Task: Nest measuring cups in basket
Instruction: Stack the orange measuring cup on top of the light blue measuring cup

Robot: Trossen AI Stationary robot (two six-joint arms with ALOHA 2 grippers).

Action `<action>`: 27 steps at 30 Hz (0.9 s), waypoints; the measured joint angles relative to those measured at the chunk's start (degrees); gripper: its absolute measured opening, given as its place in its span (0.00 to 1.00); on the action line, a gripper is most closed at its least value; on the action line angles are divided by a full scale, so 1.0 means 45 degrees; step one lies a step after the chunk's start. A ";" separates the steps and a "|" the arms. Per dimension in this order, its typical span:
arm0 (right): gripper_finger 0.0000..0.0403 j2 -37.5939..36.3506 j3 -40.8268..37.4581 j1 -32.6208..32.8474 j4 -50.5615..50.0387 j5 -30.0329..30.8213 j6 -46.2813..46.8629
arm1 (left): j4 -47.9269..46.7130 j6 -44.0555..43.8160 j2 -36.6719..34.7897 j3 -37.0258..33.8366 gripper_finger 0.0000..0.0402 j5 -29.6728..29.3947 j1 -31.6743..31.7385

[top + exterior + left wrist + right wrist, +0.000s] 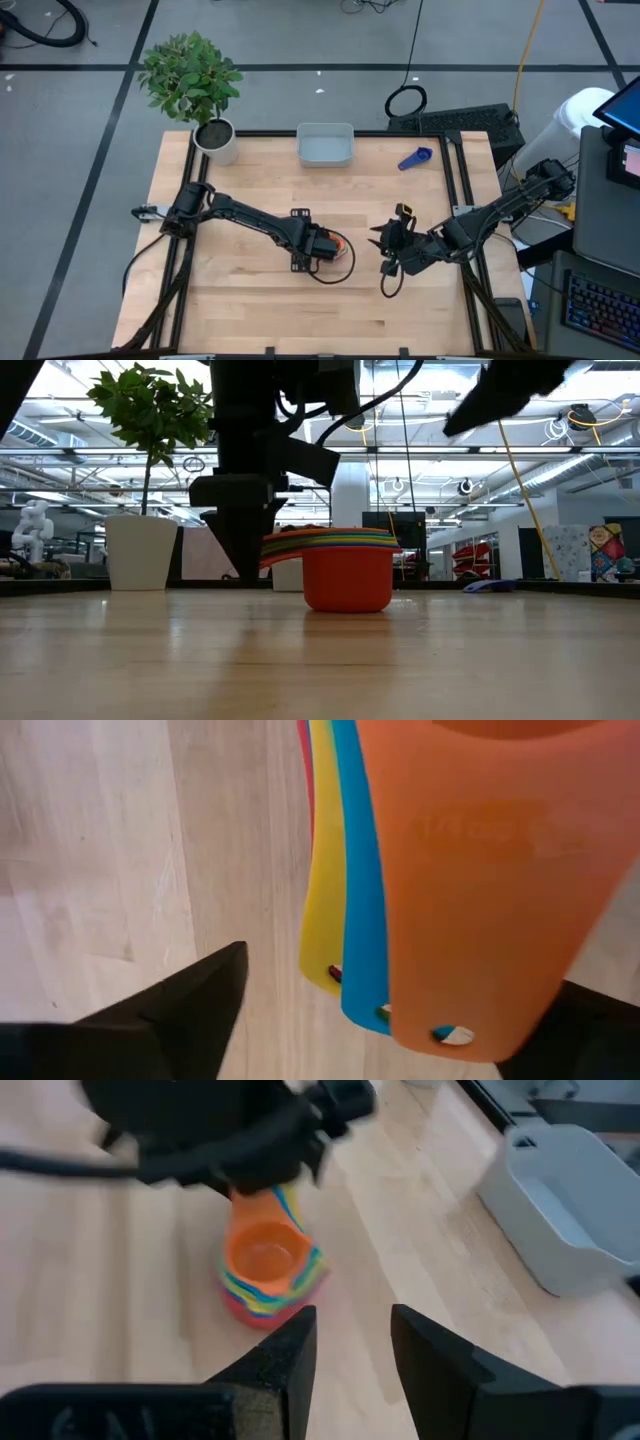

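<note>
You'll see a grey floor point(80, 150) with dark seams round the wooden table point(250, 180), a potted plant point(195, 85), and ceiling lights point(590, 415) overhead.

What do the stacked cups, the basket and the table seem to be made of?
Stacked cups: likely plastic, smooth, with bright uniform colours and thin flat handles. Basket: likely moulded plastic, pale grey-blue, with rounded corners. Table: wood, light planks with visible grain.

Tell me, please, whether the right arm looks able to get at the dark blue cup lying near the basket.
Probably yes. The dark blue cup lies alone on bare table on the right arm's side, with nothing between it and the right gripper, which hovers empty beside the nested stack.
</note>
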 joint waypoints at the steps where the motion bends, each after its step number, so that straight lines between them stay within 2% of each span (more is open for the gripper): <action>1: 0.31 0.0000 -0.0144 -0.0091 -0.0038 0.0110 0.0003 | -0.0060 -0.0003 -0.0002 0.0023 0.83 -0.0002 0.0000; 9: 0.31 0.0000 -0.1621 -0.0793 -0.0089 0.0141 0.1035 | -0.0196 -0.0024 -0.0002 0.0313 0.58 0.0000 -0.0019; 15: 0.31 0.0000 -0.2019 -0.1098 -0.0039 -0.0070 0.1631 | -0.0340 0.0347 -0.0002 0.0422 0.47 0.0395 -0.0029; 20: 0.31 0.0000 -0.2019 -0.1312 0.0280 -0.0163 0.1355 | -0.0498 0.0388 -0.0002 0.0422 0.50 0.1092 -0.0070; 27: 0.31 -0.0112 -0.2019 -0.1334 0.0584 -0.0185 0.1088 | -0.0805 0.0195 -0.0002 0.0422 0.67 0.1110 -0.0297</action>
